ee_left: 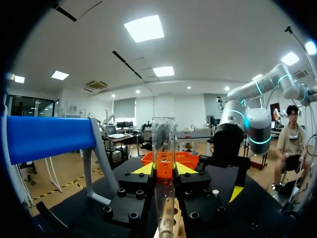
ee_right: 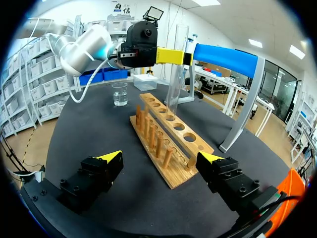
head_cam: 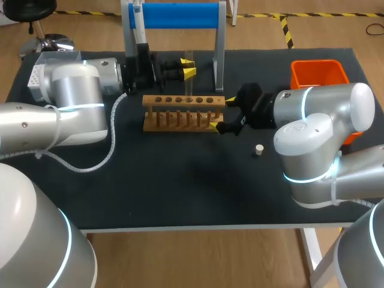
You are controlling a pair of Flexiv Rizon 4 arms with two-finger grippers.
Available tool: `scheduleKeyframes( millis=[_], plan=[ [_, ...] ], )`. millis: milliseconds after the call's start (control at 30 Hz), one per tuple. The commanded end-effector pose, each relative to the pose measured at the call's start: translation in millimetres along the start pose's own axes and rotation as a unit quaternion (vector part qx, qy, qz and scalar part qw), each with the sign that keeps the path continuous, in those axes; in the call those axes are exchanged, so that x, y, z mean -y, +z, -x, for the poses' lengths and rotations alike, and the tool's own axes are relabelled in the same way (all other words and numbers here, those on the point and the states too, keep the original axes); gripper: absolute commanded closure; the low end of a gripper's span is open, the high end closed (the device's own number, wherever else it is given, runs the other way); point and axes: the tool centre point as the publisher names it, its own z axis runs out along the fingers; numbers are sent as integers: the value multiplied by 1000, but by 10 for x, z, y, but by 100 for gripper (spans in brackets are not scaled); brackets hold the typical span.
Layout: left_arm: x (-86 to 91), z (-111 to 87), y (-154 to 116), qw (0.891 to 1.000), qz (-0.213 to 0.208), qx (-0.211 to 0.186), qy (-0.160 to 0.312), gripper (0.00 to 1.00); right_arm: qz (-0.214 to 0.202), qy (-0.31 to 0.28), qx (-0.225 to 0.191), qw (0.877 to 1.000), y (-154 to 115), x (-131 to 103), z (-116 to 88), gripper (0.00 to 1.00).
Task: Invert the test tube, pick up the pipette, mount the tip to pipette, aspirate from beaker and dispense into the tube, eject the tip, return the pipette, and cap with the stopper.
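Head view: the left arm and the right arm bulk large at the near corners of the table. At mid-table the left gripper clamps a clear test tube, held upright over the wooden rack. The right gripper is open, one finger on either side of the rack's right end. A small white stopper lies loose on the table near the right arm, apart from the rack. An orange bin sits at the far right; a blue-barred stand is behind the rack. Left wrist view: both yellow tips press the test tube from two sides; it is vertical, with its lower end down at the rack. Seated in a hole or not: cannot tell. Right wrist view: the fingers are spread wide with the rack's end between them, no contact seen. A glass beaker stands beyond the rack's far end.
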Motion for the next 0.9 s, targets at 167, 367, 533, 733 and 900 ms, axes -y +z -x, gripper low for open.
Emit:
scheduleKeyframes(
  millis=[167, 367, 533, 733, 900],
  plan=[
    [-66, 25, 9, 1000, 2, 0, -2, 100, 0, 0, 0, 1000, 0, 3, -5, 0],
    [-116, 28, 12, 1000, -2, -1, -2, 100, 0, 0, 0, 1000, 0, 3, -5, 0],
    [-153, 43, 11, 1000, -3, -1, -5, 100, 0, 0, 0, 1000, 0, 3, -5, 0],
    [-197, 57, 0, 1000, -10, 1, -10, 100, 0, 0, 0, 1000, 0, 3, -5, 0],
    [-237, 61, -6, 1000, -15, 2, -14, 100, 0, 0, 0, 1000, 0, 3, -5, 0]
  ],
)
